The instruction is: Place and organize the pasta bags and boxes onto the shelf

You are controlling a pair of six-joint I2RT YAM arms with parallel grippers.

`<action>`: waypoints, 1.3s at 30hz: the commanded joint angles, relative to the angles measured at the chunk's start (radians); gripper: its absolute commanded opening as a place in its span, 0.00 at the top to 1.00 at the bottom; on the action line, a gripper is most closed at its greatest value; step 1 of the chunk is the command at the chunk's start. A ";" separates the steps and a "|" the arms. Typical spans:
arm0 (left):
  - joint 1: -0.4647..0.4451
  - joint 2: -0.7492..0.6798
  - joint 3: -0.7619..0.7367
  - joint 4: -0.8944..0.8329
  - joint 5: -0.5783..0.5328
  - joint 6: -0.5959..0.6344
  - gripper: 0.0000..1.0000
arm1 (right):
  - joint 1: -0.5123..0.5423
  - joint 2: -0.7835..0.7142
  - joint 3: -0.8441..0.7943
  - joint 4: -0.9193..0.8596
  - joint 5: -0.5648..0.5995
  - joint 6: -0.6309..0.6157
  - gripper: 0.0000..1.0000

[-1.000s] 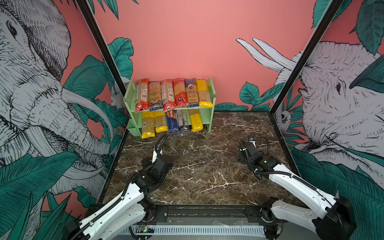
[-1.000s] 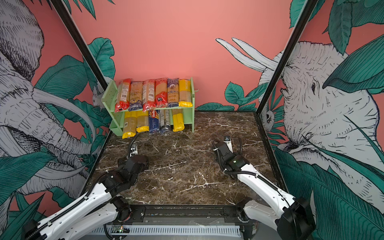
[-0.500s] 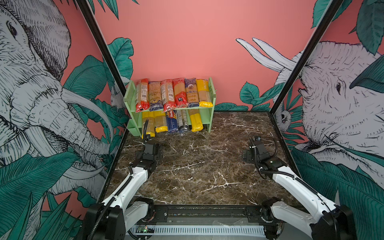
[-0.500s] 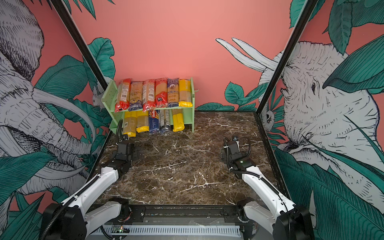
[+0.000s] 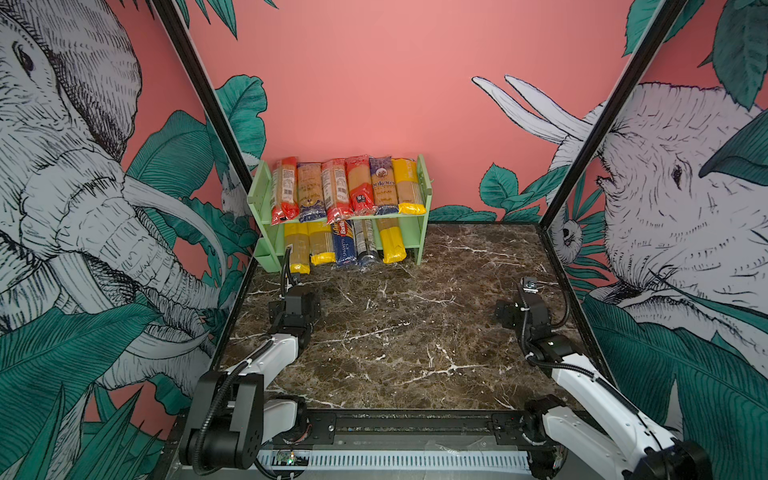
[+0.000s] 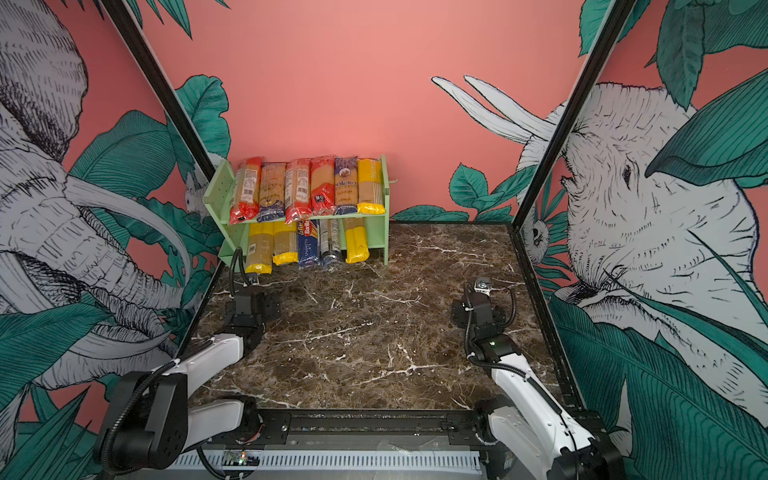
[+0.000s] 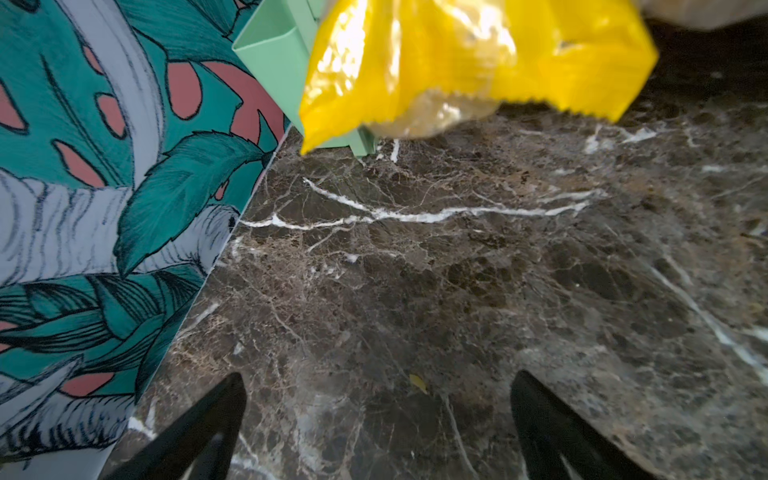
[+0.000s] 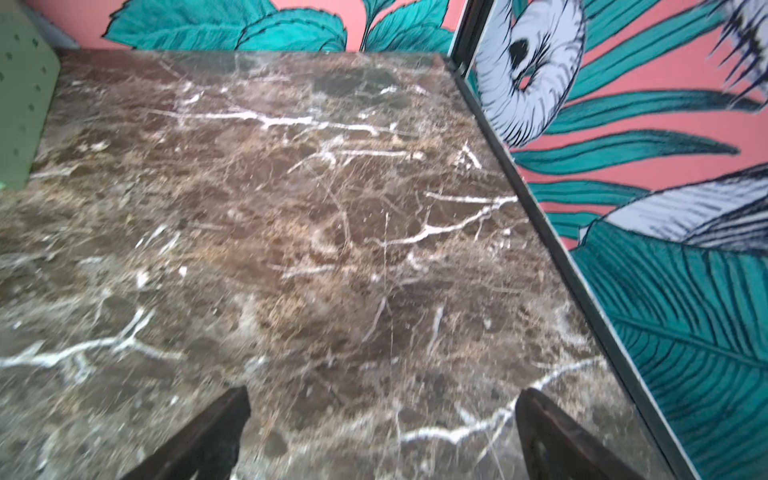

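Brown marble counter (image 5: 407, 332) fills both top views. Beyond the left arm (image 5: 278, 357) the shelf (image 5: 419, 245) stands at the back wall, six packs (image 5: 334, 189) on top and five below. Left wrist view: the left pincer (image 7: 378, 376) is spread wide over the counter, a yellow pack end (image 7: 457, 62) ahead and the painted wall (image 7: 83, 208) close beside. Right wrist view: the right pincer (image 8: 384, 391) is likewise spread, grasping nothing, with the shelf panel (image 8: 20, 104) well off to one side.
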 commanded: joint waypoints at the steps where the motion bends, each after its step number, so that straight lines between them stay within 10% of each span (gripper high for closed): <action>1: 0.010 0.027 -0.022 0.231 0.043 0.042 0.01 | -0.036 0.091 0.008 0.148 0.023 -0.052 0.01; 11: 0.079 0.236 -0.035 0.611 0.211 0.061 0.01 | -0.206 0.274 -0.106 0.609 -0.182 -0.122 0.01; 23: 0.078 0.292 0.006 0.560 0.367 0.112 0.01 | -0.266 0.618 -0.124 1.074 -0.328 -0.224 0.01; 39: 0.077 0.307 0.008 0.574 0.389 0.125 0.00 | -0.258 0.619 -0.127 1.076 -0.296 -0.223 0.01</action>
